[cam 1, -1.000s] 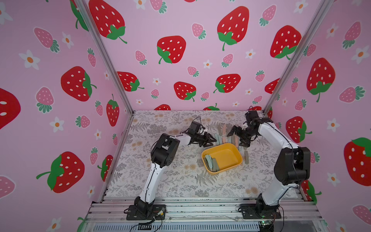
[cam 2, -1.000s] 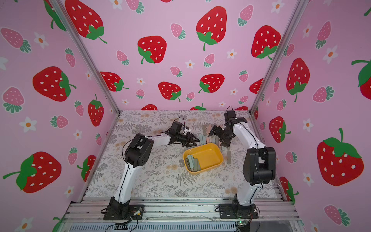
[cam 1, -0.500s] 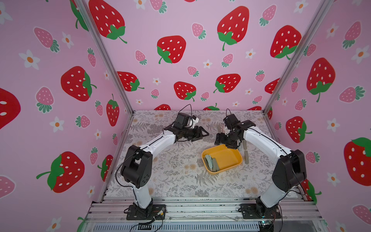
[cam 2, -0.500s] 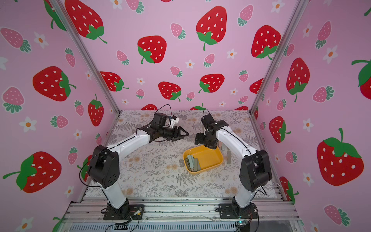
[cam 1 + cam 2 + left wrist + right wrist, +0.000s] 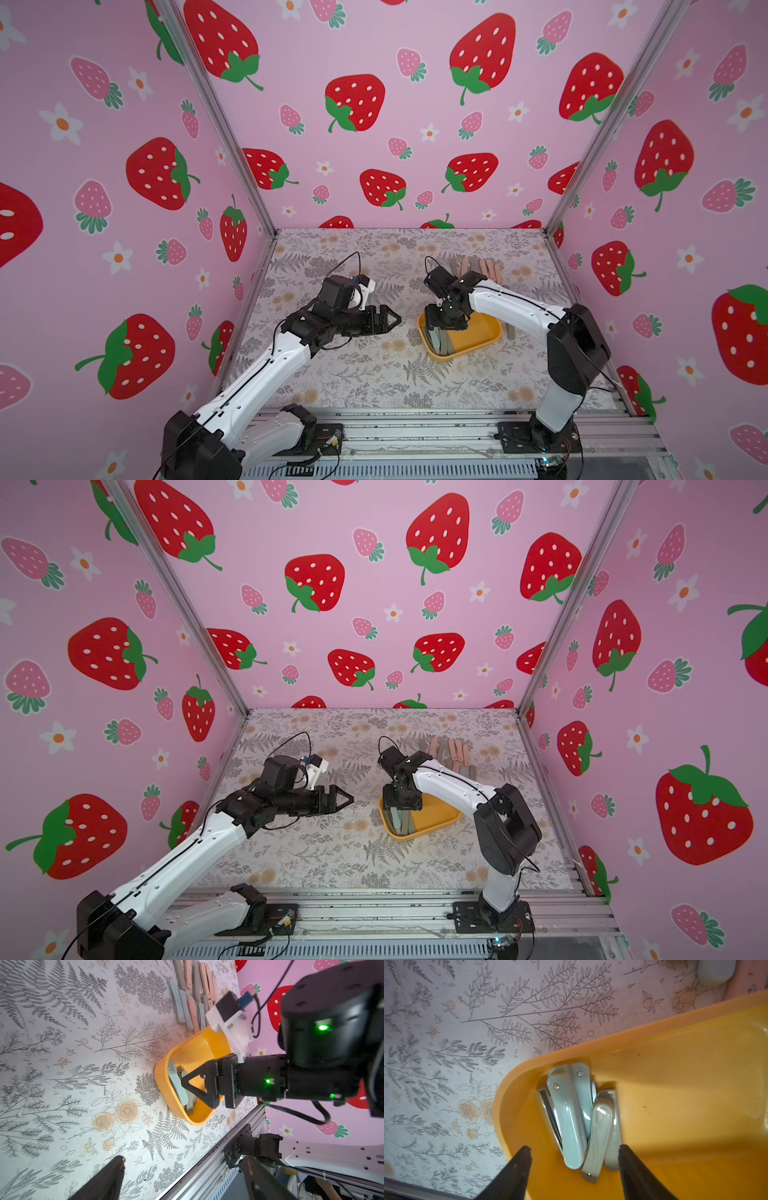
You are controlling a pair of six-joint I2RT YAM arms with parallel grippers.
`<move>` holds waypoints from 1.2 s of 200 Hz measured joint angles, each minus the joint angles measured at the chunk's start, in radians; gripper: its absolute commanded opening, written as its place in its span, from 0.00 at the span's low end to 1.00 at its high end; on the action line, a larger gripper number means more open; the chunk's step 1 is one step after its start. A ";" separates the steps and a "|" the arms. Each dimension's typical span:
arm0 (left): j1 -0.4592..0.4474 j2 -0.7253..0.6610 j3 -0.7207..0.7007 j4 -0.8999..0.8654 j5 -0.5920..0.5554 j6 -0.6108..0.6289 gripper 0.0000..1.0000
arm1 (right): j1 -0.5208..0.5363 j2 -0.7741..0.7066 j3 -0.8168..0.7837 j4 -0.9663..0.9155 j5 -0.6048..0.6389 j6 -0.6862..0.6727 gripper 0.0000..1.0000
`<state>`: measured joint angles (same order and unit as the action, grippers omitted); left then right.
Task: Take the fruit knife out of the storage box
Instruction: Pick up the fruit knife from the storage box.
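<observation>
Right wrist: fingers flank knives nr box wall.

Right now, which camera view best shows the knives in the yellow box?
Right wrist view: the knives lie close up, rivets visible. Left wrist view shows them small, partly behind the right gripper; both top views show mere slivers.

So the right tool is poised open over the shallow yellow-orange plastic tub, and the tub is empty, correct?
Not empty. The right wrist view shows the shallow yellow-orange plastic tub holding a cluster of pale green folding fruit knives at one end. The rest stands: the right tool is poised open over it, one finger on either side of the cluster.
</observation>
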<state>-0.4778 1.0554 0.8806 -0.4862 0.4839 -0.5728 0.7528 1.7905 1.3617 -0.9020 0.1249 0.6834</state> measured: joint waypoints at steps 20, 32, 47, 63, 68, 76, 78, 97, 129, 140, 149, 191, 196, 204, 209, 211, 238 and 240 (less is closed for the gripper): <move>0.000 -0.071 -0.031 -0.034 -0.023 0.000 0.93 | 0.002 0.037 0.000 0.001 0.031 0.002 0.53; 0.000 -0.100 -0.051 -0.054 -0.033 -0.001 0.93 | 0.004 0.060 0.000 0.000 0.043 0.001 0.50; 0.000 -0.129 -0.074 -0.080 -0.045 -0.004 0.94 | 0.006 0.083 0.004 0.000 0.053 0.000 0.47; 0.000 -0.148 -0.087 -0.104 -0.055 -0.005 0.94 | 0.012 0.090 0.016 0.002 0.060 -0.006 0.45; 0.000 -0.153 -0.090 -0.112 -0.058 -0.005 0.94 | 0.015 0.092 0.020 0.003 0.063 -0.008 0.44; 0.000 -0.158 -0.094 -0.117 -0.059 -0.006 0.94 | 0.020 0.098 0.027 0.003 0.068 -0.012 0.43; 0.000 -0.160 -0.096 -0.118 -0.060 -0.006 0.94 | 0.021 0.100 0.029 0.003 0.070 -0.013 0.43; 0.000 -0.167 -0.107 -0.123 -0.065 -0.007 0.94 | 0.038 0.121 0.042 0.002 0.081 -0.021 0.42; 0.001 -0.165 -0.122 -0.122 -0.065 -0.014 0.94 | 0.062 0.156 0.061 0.002 0.090 -0.035 0.28; 0.002 -0.161 -0.125 -0.119 -0.065 -0.018 0.94 | 0.066 0.163 0.061 0.000 0.095 -0.040 0.25; 0.002 -0.155 -0.125 -0.115 -0.064 -0.021 0.94 | 0.066 0.166 0.061 -0.001 0.097 -0.042 0.20; 0.003 -0.110 -0.125 -0.095 -0.062 -0.025 0.94 | 0.066 0.166 0.071 -0.015 0.119 -0.048 0.13; 0.003 -0.106 -0.125 -0.092 -0.061 -0.025 0.94 | 0.066 0.166 0.072 -0.017 0.123 -0.049 0.13; 0.003 -0.099 -0.125 -0.086 -0.059 -0.025 0.93 | 0.066 0.165 0.072 -0.024 0.130 -0.051 0.13; 0.003 -0.094 -0.125 -0.082 -0.056 -0.025 0.93 | 0.066 0.164 0.072 -0.031 0.133 -0.051 0.10; 0.003 -0.092 -0.125 -0.081 -0.056 -0.025 0.93 | 0.066 0.164 0.072 -0.032 0.134 -0.052 0.10; 0.003 -0.053 -0.125 -0.045 -0.046 -0.026 0.93 | 0.065 0.134 0.072 -0.054 0.149 -0.052 0.07; 0.004 -0.049 -0.125 -0.042 -0.045 -0.027 0.93 | 0.065 0.130 0.072 -0.056 0.150 -0.052 0.07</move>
<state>-0.4740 1.0065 0.7559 -0.5278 0.4393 -0.5995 0.8181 1.9209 1.4334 -0.9577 0.2745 0.6312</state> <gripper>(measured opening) 0.934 0.136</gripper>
